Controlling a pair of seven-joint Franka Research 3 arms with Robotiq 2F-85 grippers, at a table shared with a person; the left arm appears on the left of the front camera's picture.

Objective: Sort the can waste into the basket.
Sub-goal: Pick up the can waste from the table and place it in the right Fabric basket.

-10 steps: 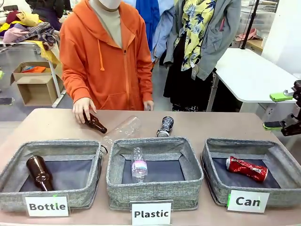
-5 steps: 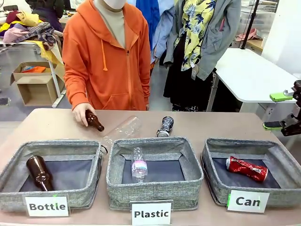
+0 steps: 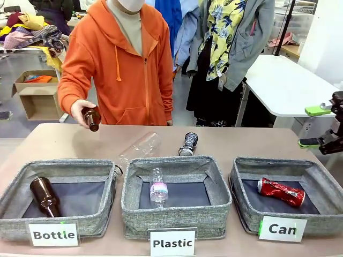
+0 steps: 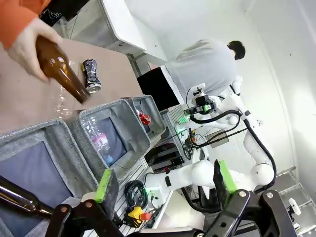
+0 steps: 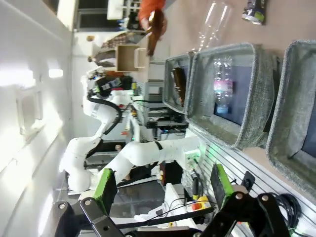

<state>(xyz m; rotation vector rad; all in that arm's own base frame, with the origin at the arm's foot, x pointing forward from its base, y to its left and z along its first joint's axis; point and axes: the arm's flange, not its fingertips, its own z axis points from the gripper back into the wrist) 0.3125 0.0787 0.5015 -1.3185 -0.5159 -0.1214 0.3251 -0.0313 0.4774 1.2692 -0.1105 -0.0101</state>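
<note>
From the front, the person's hand (image 3: 80, 111) has just lifted the brown glass bottle (image 3: 92, 118) clear of the table (image 3: 53, 142). A moment ago that bottle lay under the hand near the far left edge. It is bottle waste, so the move does nothing for the cans.

The red can (image 3: 281, 191) lies in the Can basket (image 3: 321, 176) at the near right corner, behind its "Can" label (image 3: 282, 229). The black-and-silver can (image 3: 188, 144) is out on the table toward the far edge, about mid-width. It sits just behind the Plastic basket (image 3: 177, 163), with a clear plastic bottle (image 3: 140, 146) lying to its left. I'd call the job half done: one can in, one to fetch.

The right gripper (image 3: 316, 126) hangs beyond the table's right edge with its jaws wide apart and nothing between them. It has barely shifted.

In the left wrist view, the left gripper (image 4: 164, 180) is spread wide and empty, held back off the table's left end. Past it the hand (image 4: 27, 47) tilts the bottle (image 4: 61, 74) above the table. The black-and-silver can (image 4: 92, 81) is just beyond the bottle, and the red can (image 4: 144, 118) is in the farthest basket (image 4: 158, 124).

In the right wrist view, the right gripper (image 5: 164, 181) stands open and empty. It looks along the row of baskets from the Can basket's (image 5: 289, 98) end. The black-and-silver can (image 5: 254, 11) sits by the far edge, well apart from the gripper. With the bottle (image 5: 154, 27) raised over the far left edge, the way to that can looks clear, most likely for the right arm.
</note>
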